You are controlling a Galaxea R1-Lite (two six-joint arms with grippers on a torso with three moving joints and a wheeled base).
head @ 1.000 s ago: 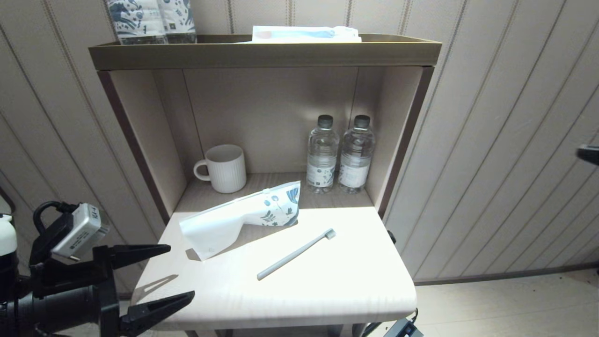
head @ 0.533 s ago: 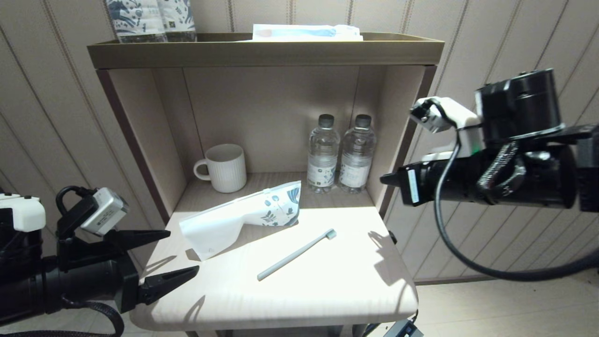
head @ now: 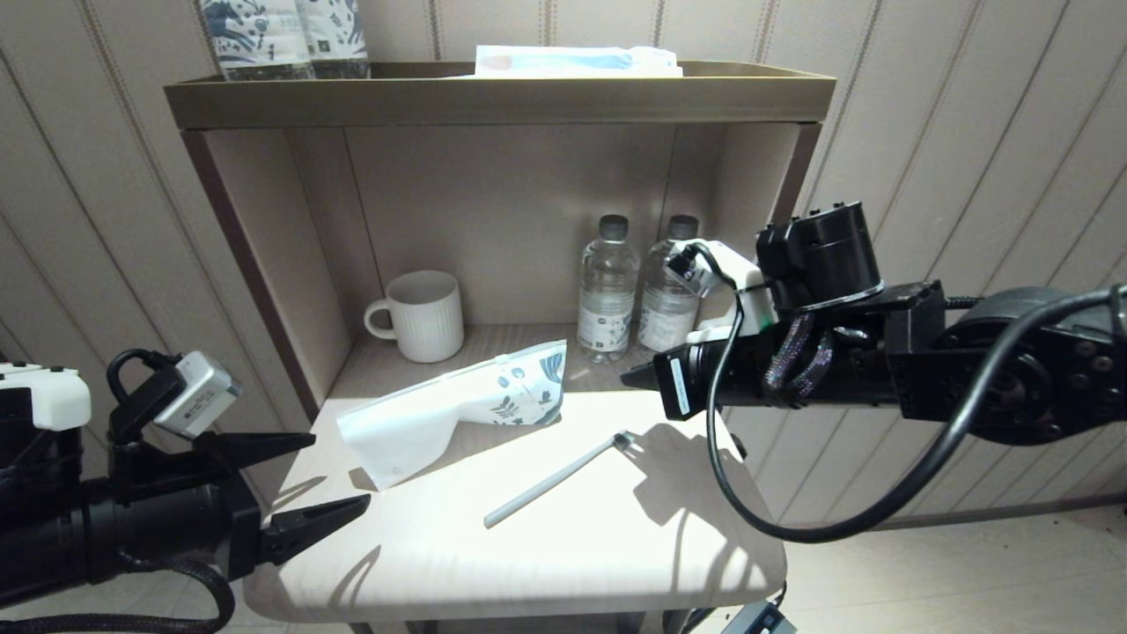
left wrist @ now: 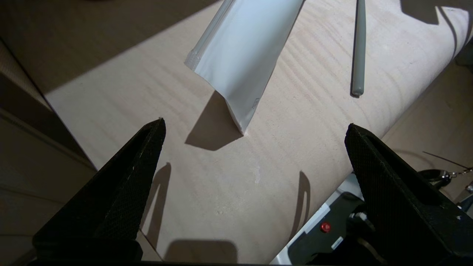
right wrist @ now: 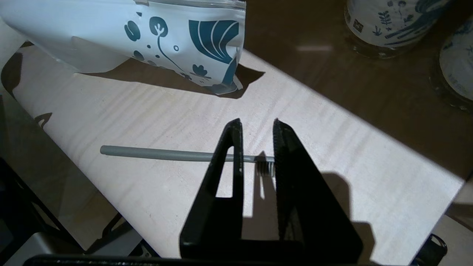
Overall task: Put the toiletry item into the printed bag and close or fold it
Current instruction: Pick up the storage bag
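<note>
Right wrist view: toothbrush (right wrist: 159,154) lies crosswise under right tool (right wrist: 257,127), fingers narrowly parted, nothing held; nearer than left.

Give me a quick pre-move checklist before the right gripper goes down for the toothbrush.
1. Slim pale grey toothbrush lying free on the light wooden table: ok.
2. Right gripper above the brush's bristle end: ok.
3. Right jaws wide enough to straddle the brush: not ok, only a narrow gap.
4. Left gripper open beside the table's near left corner, touching nothing: ok.
5. White plastic bag with dark blue leaf print within reach, apart from the brush: ok.
6. Bag mouth open: cannot tell.
</note>
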